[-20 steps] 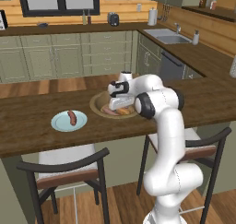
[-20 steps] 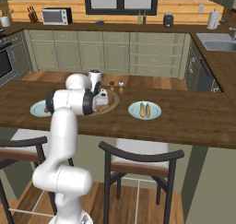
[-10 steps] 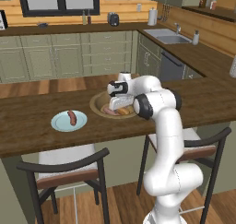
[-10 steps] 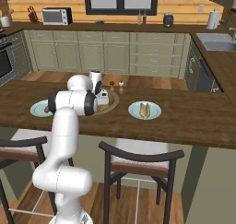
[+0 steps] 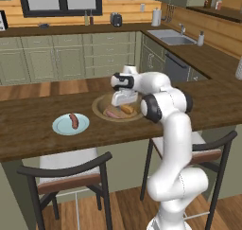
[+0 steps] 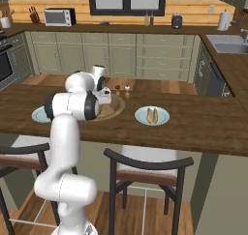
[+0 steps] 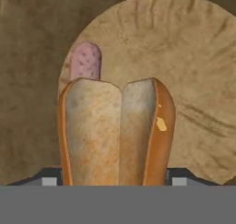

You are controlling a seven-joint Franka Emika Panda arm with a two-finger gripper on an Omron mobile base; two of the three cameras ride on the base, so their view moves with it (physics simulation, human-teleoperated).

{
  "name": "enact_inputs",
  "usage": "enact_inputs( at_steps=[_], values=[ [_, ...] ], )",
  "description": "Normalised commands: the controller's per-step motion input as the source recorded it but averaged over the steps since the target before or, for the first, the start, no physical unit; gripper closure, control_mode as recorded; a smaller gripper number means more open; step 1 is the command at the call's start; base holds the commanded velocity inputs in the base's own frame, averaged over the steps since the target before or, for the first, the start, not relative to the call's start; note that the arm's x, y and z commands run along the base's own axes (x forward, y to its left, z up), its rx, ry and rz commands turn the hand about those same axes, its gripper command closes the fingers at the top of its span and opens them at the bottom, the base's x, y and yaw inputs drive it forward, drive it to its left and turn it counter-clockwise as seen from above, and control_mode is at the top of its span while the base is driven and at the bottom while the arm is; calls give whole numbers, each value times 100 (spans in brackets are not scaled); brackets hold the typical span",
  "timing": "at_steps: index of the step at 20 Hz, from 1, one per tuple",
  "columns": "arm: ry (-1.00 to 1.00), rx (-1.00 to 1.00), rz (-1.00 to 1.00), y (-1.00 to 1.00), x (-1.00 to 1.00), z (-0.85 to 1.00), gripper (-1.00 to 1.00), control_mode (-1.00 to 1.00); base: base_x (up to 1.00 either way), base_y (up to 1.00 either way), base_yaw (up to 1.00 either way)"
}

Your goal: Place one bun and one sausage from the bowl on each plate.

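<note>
Two plates: pale blue, flat, on the tabletop, one on each side of the bowl
Stools: two dark-framed seats at the tabletop's near edge, one below the left plate, one below the right plate
Left plate: carries one sausage, lying across its middle; no bun on it
Right plate: carries a bun; I cannot tell whether a sausage lies in it
Bowl: wooden, wide and shallow, between the plates, just under the hand
Bowl contents: a pink sausage, the split bun lifted clear of it; from the hand camera the sausage lies just beyond the bun, its near end hidden behind it
Pincer: rising out of the bowl, tips down on either side of the lifted bun; the hand camera shows a tip at each lower edge of the bun, close against its sides
Grip: the jaws are holding the bun
Shakers: two small ones on the tabletop just beyond the bowl
Beyond: green cabinets, a microwave on the back counter, a sink at the right
</note>
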Motion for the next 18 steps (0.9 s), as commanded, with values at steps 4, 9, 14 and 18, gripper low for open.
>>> enact_inputs(
  at_steps=[4,9,14,18],
  values=[
    [-3,10,5,63,-93,97,100,-100,0,0,0],
    [-14,7,3,92,-100,63,100,-100,0,0,0],
    [-8,2,0,100,-94,48,100,-100,0,0,0],
    [0,0,-9,100,-36,0,100,-100,0,0,0]
  ],
)
